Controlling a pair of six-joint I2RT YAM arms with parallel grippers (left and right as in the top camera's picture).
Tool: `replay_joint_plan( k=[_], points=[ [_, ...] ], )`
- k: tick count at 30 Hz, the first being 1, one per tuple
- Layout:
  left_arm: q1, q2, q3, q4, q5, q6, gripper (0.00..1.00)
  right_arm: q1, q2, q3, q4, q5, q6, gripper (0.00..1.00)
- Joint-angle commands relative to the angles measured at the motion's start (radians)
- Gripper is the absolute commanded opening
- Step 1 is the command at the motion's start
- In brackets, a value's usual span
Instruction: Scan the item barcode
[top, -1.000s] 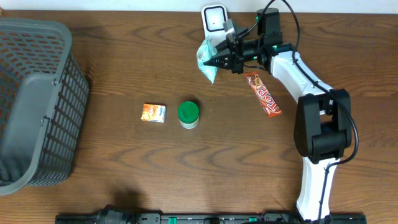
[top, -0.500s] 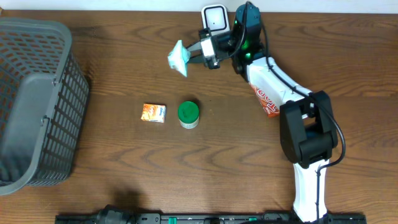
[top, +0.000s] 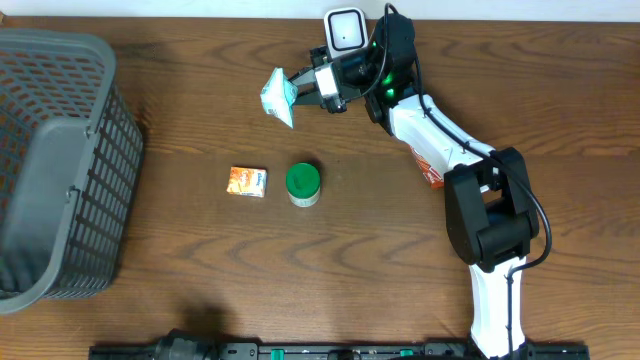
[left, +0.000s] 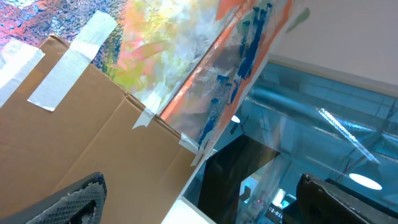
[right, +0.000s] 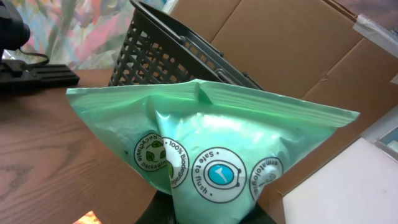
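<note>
Right end effector (top: 297, 86) pinching green pouch (top: 277, 96), left end effector (left: 205, 202) spread wide

The right tool (top: 298, 86) grips a pale green pouch (top: 277, 96) near the table's (top: 180, 270) far edge, beside the scanner (top: 345, 30).

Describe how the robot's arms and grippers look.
The right arm has white links, bulky black joints, a looping black cable and a green light by the wrist; the right gripper is dark grey. Of the left gripper only two black fingers show, one finely textured.
</note>
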Motion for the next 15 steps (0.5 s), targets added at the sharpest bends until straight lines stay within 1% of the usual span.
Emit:
replay_joint_plan(
  k=[1,5,8,10,13,14,15],
  points=[
    [0.0,-0.008,-0.001,0.005,-0.006,0.018,0.98,-0.001,-0.004,0.005,0.005,-0.013,0.027,0.01],
    [0.0,-0.008,-0.001,0.005,-0.006,0.018,0.98,-0.006,-0.004,0.005,0.003,-0.013,0.086,0.01],
    [0.0,-0.008,-0.001,0.005,-0.006,0.018,0.98,-0.023,-0.004,0.005,-0.004,-0.013,0.263,0.01],
    [0.0,-0.008,-0.001,0.005,-0.006,0.018,0.98,-0.047,-0.004,0.005,-0.04,-0.013,0.378,0.01],
    [0.0,-0.008,-0.001,0.005,-0.006,0.018,0.98,-0.092,-0.004,0.005,-0.073,-0.013,0.51,0.01],
    [0.0,-0.008,-0.001,0.005,-0.006,0.018,0.98,-0.124,-0.004,0.005,-0.074,-0.013,0.63,0.01],
    [0.0,-0.008,-0.001,0.005,-0.006,0.018,0.98,-0.14,-0.004,0.005,-0.074,-0.013,0.696,0.01]
  ],
)
